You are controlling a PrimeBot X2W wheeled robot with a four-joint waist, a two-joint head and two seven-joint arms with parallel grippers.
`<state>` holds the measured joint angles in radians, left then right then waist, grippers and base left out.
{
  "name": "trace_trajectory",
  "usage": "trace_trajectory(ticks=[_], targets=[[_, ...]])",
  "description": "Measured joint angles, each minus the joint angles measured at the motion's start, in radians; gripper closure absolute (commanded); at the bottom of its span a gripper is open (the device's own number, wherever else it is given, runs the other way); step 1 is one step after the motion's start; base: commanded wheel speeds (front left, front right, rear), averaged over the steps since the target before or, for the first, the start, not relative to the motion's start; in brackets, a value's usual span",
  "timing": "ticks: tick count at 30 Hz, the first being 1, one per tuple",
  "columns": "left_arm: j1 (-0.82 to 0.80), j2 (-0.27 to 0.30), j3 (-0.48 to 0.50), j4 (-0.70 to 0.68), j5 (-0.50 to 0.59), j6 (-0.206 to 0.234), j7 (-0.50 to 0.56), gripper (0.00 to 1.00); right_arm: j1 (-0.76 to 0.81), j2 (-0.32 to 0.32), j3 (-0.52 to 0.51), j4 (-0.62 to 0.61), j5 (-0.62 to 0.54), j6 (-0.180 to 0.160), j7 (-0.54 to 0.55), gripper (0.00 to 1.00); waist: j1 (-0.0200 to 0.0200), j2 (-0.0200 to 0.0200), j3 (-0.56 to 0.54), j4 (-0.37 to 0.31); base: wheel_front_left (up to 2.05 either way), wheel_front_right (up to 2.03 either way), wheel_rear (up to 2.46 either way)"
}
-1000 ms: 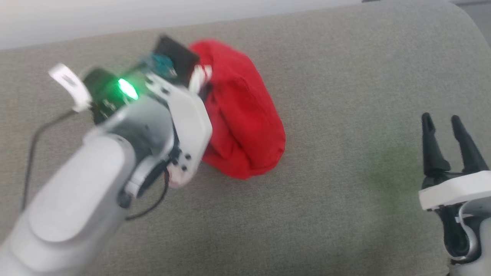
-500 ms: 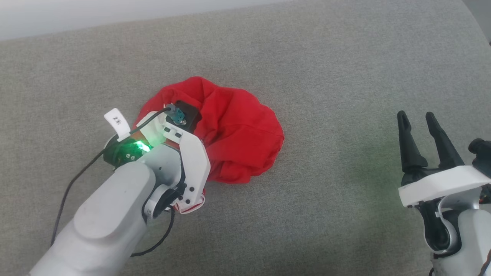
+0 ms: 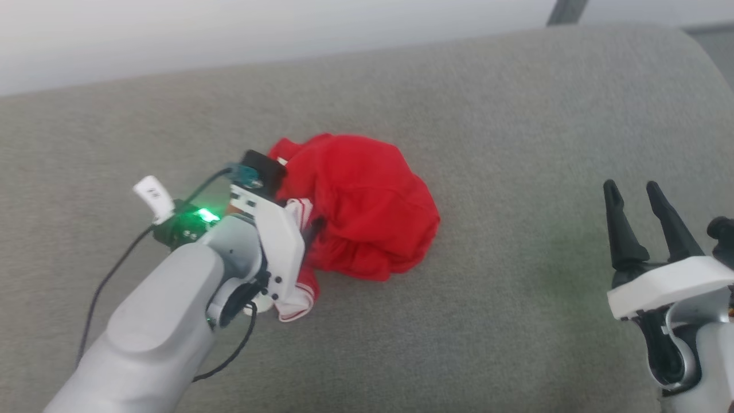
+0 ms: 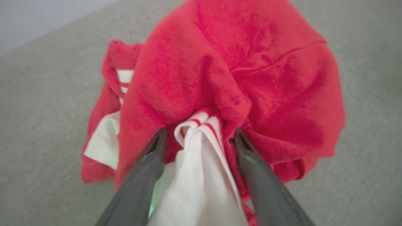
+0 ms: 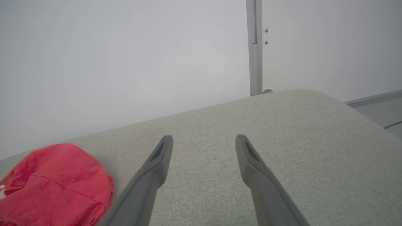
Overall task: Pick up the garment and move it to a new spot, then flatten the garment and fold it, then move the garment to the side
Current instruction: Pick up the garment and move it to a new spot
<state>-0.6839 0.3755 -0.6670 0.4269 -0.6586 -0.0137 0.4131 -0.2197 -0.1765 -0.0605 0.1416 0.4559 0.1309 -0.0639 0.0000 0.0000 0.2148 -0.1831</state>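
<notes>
Relocation judged done: garment (image 3: 367, 206) heaped, left end effector (image 4: 201, 135) splayed wide astride striped trim (image 4: 193, 124), right end effector (image 3: 632, 188) wide, well apart; next, find edges, spread flat.

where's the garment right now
Head view: the garment lies bunched left of centre on the grey cushion, at the left gripper's open fingers, far from the right gripper.

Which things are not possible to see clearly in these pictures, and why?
- Left pincer: in the head view its own wrist hides the fingertips.
- Garment: crumpled, so folds hide its type and any lettering.
- Right wrist view: left and bottom edges cut off the garment.
- White tag on the left arm, head view: writing too small.
</notes>
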Motion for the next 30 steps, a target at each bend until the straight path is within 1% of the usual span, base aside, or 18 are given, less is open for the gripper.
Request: trace_trajectory(ticks=[7, 12, 15, 22, 25, 30], targets=[[0.079, 0.058, 0.069, -0.066, -0.004, 0.011, -0.173, 0.00, 0.040, -0.005, -0.028, -0.015, -0.018, 0.000, 0.026, 0.00, 0.0000, 0.0000, -0.075, 0.058, 0.00, 0.00, 0.00], [0.172, 0.096, 0.148, -0.120, -0.026, 0.041, -0.324, 0.00, 0.073, 0.001, -0.048, -0.033, -0.038, 0.000, 0.046, 0.00, 0.0000, 0.0000, -0.124, 0.101, 0.00, 0.00, 0.00], [0.237, 0.132, 0.184, -0.140, -0.034, 0.046, -0.391, 0.00, 0.098, 0.007, -0.066, -0.040, -0.054, 0.000, 0.054, 0.00, 0.0000, 0.0000, -0.152, 0.126, 0.00, 0.00, 0.00], [0.387, 0.207, 0.267, -0.187, -0.056, 0.087, -0.512, 0.00, 0.158, 0.021, -0.103, -0.067, -0.079, 0.000, 0.074, 0.00, 0.0000, 0.0000, -0.209, 0.184, 0.00, 0.00, 0.00], [0.445, 0.227, 0.299, -0.213, -0.069, 0.098, -0.565, 0.00, 0.171, 0.020, -0.111, -0.078, -0.096, 0.000, 0.086, 0.00, 0.0000, 0.0000, -0.222, 0.205, 0.00, 0.00, 0.00], [0.531, 0.249, 0.337, -0.253, -0.077, 0.124, -0.617, 0.00, 0.185, 0.020, -0.128, -0.087, -0.106, 0.000, 0.101, 0.00, 0.0000, 0.0000, -0.239, 0.228, 0.00, 0.00, 0.00]])
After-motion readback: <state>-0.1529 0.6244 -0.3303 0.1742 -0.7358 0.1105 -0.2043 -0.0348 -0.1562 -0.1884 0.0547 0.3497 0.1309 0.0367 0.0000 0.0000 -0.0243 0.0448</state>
